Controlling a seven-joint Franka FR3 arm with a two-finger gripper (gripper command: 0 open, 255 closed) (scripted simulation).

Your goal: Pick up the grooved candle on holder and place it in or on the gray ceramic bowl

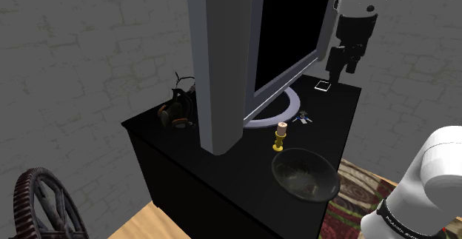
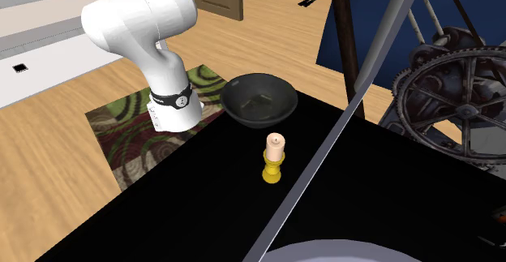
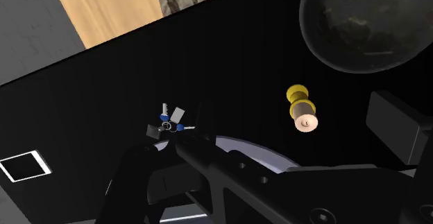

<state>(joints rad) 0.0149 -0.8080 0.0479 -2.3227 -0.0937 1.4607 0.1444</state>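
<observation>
Over the far corner of the desk (image 1: 178, 137): hand (image 1: 344, 73), fingers spread, gripping nothing.
Candle (image 1: 280, 136): upright on its yellow holder (image 2: 272, 171), between monitor base (image 1: 285, 106) and bowl (image 1: 303, 172), touching neither; well apart from the hand.
Bowl: dark, empty, near the desk's edge.
Tipping risk: the holder looks narrow; an off-centre squeeze would likely topple the candle.
Collision risk: the monitor (image 1: 222, 60) stands just beside the path; a wide swing could clip it.

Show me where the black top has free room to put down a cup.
Free: the strip along the edge between mask and bowl; also the edge between bowl and white square. Crowded: around the candle, with keys and monitor base close.
</observation>
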